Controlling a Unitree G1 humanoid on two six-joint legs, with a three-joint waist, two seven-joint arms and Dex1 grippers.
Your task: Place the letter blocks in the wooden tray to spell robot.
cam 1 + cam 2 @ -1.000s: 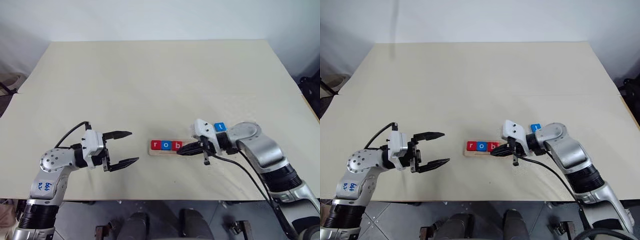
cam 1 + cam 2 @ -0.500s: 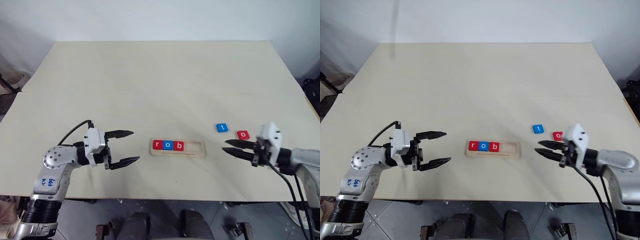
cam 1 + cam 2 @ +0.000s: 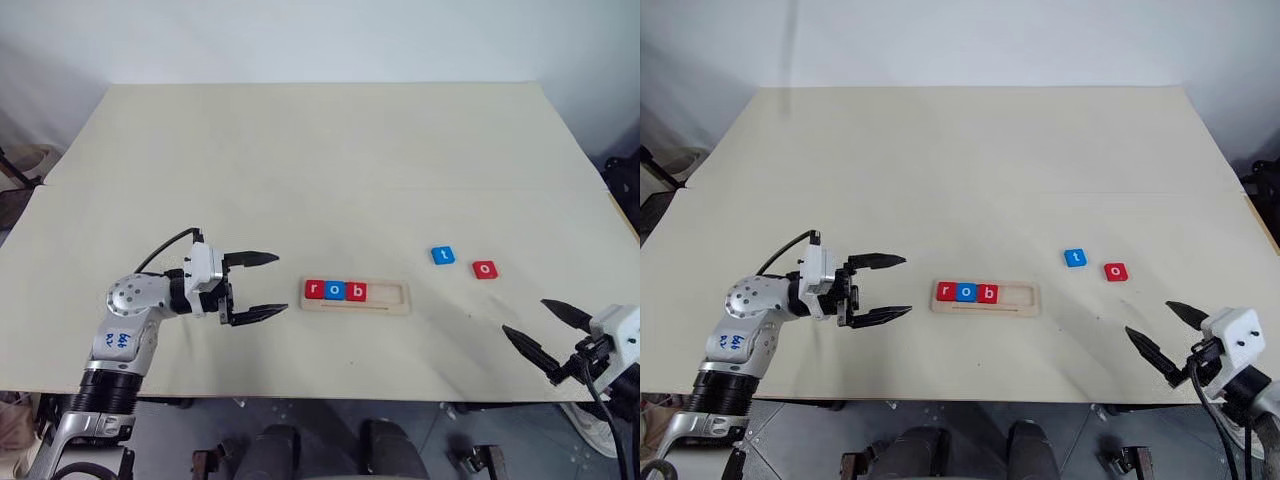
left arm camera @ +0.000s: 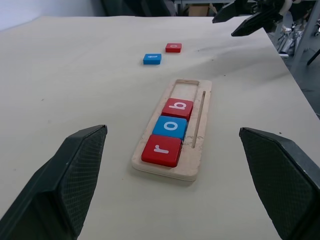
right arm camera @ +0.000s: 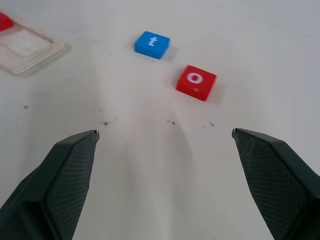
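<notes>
With r, o and b already seated at the left end of the wooden tray [image 3: 396, 304], two slots sit bare, and the red o block [image 3: 485, 269] lies on the table [image 3: 320, 160] beside the blue t block [image 3: 443, 255], well apart from the tray. Both the right gripper [image 3: 546, 334] and the left gripper [image 3: 256, 287] have jaws spread wide and empty. Best approach, I judge: the right gripper straddles the red o squarely, avoiding the t.
</notes>
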